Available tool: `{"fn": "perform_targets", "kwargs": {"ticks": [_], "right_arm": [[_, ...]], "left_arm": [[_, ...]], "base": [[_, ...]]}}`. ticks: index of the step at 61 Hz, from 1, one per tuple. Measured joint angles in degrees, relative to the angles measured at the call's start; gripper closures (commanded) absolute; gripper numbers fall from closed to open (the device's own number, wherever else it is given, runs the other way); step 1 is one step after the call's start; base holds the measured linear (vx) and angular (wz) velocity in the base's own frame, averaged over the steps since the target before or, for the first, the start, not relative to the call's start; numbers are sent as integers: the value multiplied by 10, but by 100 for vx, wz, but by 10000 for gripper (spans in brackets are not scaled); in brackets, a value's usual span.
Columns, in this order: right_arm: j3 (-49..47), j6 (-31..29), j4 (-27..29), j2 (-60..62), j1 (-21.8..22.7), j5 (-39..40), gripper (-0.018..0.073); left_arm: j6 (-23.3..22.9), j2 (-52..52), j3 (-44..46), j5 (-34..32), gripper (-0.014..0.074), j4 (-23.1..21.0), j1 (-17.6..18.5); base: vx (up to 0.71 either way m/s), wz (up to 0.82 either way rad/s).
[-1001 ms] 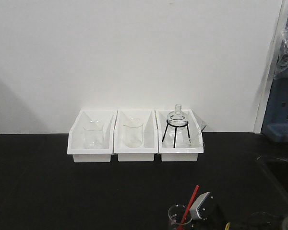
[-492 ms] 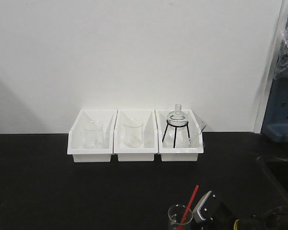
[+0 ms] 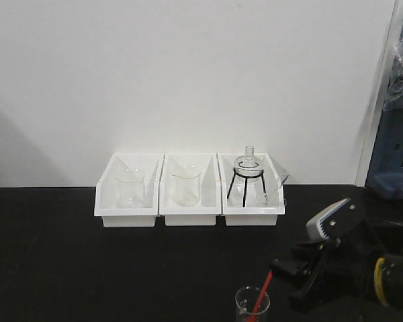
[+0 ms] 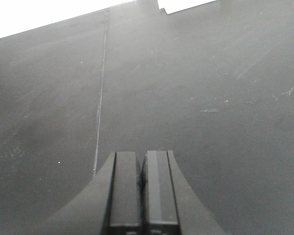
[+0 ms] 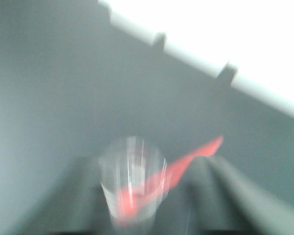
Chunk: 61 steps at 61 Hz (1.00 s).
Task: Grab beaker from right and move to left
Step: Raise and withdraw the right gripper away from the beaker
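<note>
the beaker [image 3: 252, 303] stands on the black table [image 3: 87, 268] at six o'clock in the front view, its red stirring stick [image 3: 262, 295] leaning toward one o'clock, and the right gripper [image 3: 292, 276] is raised above it at two o'clock. in the blurred right wrist view the beaker [image 5: 132, 181] lies beyond the spread fingers [image 5: 225, 186], released and not yet grasping. the left gripper [image 4: 141, 191] has its jaws clenched together over bare table, and three white trays [image 3: 188, 208] line the wall at twelve o'clock.
</note>
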<state>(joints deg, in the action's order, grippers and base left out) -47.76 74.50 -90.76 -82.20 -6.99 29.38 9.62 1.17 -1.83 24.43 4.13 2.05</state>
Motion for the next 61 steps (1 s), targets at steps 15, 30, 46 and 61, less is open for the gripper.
{"fn": "perform_targets", "kwargs": {"ticks": [15, 30, 46, 61], "right_arm": [[0, 196, -47, 201, 0, -58, 567], [3, 280, -103, 325, 0, -58, 567], [3, 284, -104, 388, 0, -60, 567], [3, 274, -104, 411, 0, -89, 567]], "left_arm": [[0, 0, 0, 0, 603, 0, 0], [0, 0, 0, 0, 603, 0, 0], [0, 0, 0, 0, 603, 0, 0], [0, 0, 0, 0, 603, 0, 0]], "base": [[0, 0], [0, 0], [0, 0], [0, 0]]}}
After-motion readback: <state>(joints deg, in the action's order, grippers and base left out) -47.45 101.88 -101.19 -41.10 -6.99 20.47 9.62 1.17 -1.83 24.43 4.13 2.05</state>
